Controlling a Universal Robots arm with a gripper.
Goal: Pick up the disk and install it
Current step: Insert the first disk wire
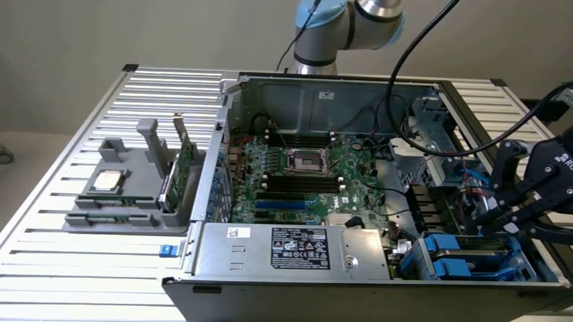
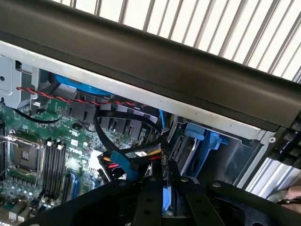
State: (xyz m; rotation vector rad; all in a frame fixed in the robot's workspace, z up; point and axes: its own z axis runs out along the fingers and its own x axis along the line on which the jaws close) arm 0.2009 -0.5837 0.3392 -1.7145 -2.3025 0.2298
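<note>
Two fingers [image 2: 150, 202] of the hand [image 1: 494, 225] sit almost closed, seemingly pinching the blue frame of the disk [image 1: 484, 247], which stands on edge in a bay of the computer case [image 1: 358, 100]; probably heavy, stiff and shock-sensitive, it is best held by its frame rails.

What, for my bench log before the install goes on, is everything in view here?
table: one, white, slatted, under everything.
computer case: one, dark grey, open, on the table.
motherboard: one, green, inside the case.
power supply: one, silver, black label, case's near side.
fixture: one, grey, on the table, exterior view's left.
processor chip: one, silver, in the fixture.
circuit card: one, green, on edge in the fixture.
cables: several, black, into the case.
disk: one, silver-grey in blue carrier, drive bay, exterior view's right.
arm: one, silver and blue, behind the case.
gripper: one, black, shut on the disk.
</note>
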